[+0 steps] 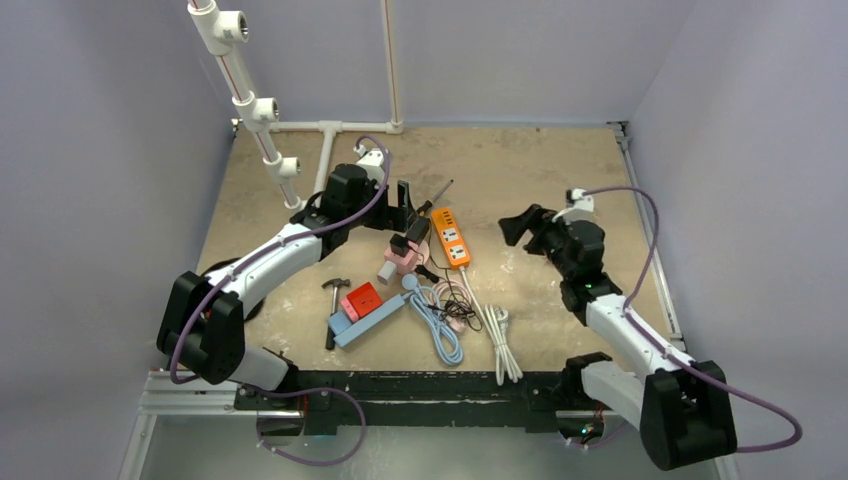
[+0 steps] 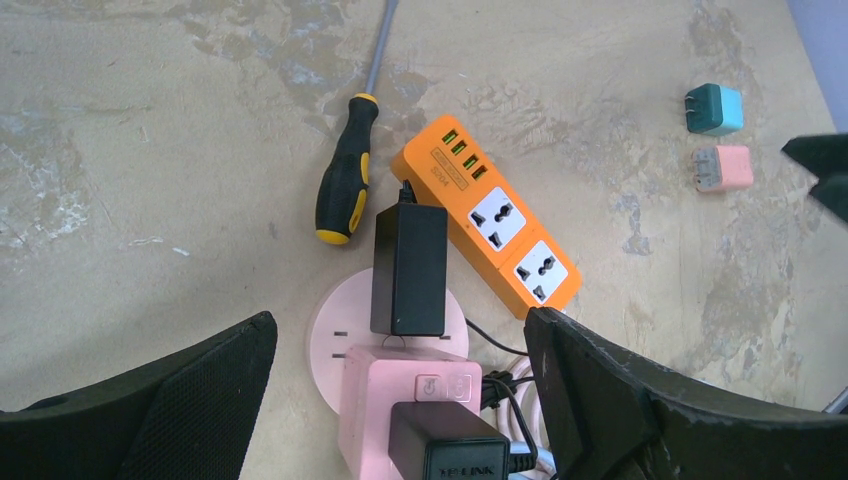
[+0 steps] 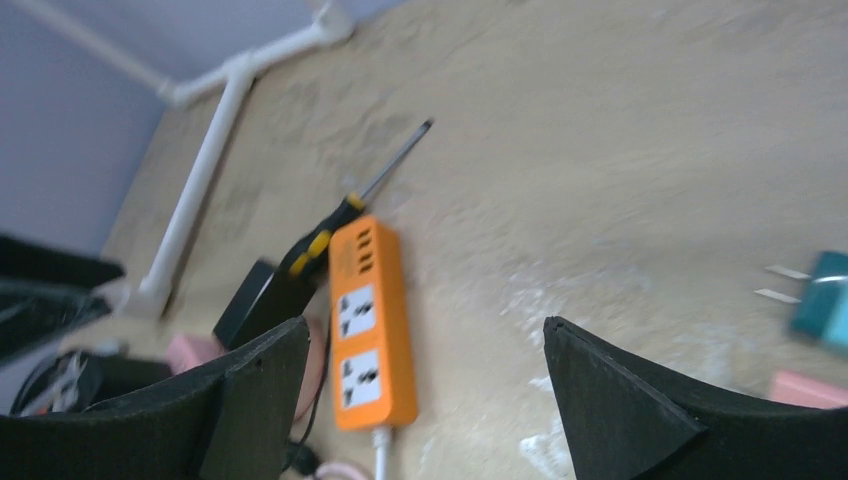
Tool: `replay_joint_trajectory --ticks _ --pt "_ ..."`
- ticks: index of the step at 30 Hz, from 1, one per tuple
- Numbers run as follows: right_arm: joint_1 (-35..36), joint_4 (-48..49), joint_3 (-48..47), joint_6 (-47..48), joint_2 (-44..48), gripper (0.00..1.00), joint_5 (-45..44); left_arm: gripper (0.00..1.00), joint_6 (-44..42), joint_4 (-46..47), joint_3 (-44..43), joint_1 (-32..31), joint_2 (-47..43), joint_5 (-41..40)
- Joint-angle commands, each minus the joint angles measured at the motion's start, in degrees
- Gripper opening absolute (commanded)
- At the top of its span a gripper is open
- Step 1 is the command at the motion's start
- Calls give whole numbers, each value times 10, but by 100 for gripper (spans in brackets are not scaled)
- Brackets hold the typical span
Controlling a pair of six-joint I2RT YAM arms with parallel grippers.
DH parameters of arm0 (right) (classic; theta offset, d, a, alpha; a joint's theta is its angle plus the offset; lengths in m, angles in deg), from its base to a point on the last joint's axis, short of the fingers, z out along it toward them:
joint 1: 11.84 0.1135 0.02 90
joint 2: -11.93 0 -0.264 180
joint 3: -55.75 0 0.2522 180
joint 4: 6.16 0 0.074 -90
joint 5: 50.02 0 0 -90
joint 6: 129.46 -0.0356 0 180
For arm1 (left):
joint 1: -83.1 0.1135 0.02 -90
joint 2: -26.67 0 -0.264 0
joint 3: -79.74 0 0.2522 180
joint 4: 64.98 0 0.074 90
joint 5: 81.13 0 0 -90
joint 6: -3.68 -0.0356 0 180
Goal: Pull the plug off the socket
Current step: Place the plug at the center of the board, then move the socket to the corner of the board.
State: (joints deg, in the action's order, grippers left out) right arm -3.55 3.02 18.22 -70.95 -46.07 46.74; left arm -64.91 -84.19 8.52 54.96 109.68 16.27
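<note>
Nearest us, our left gripper [image 2: 400,330] hangs spread wide over the pink socket cube [image 2: 380,405] with a black adapter [image 2: 455,455] plugged in, beyond lies the orange power strip [image 2: 490,220], and rightward our right gripper [image 3: 425,325] gapes, holding nothing, near the teal plug [image 2: 714,108] lying loose on the table [image 2: 150,150].

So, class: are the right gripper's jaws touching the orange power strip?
Apart. The top view shows bare table between the right gripper and the orange power strip.
</note>
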Motion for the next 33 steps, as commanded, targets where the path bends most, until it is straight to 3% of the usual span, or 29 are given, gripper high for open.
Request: replay_joint_trajectory --ticks 1,5,9,13,18,23,33 --pt "66 -105 -38 44 -17 85 7 94 -8 11 -23 2 -10 0" --pt "126 -162 -54 38 -51 77 -21 94 -10 11 -23 2 -10 -3" --pt "203 -200 -64 10 -74 76 -74 94 -12 10 -22 2 -9 -6" --pt "255 -190 -54 -4 -93 76 -117 94 -11 10 -23 2 -9 -3" --pt "311 -193 -90 -5 -170 68 -168 94 -9 11 -23 2 -7 1" --pt "342 -216 -134 -17 -231 62 -235 94 -10 10 -24 2 -10 -1" --pt "352 -248 -162 -42 -284 55 -281 94 -8 11 -24 2 -10 4"
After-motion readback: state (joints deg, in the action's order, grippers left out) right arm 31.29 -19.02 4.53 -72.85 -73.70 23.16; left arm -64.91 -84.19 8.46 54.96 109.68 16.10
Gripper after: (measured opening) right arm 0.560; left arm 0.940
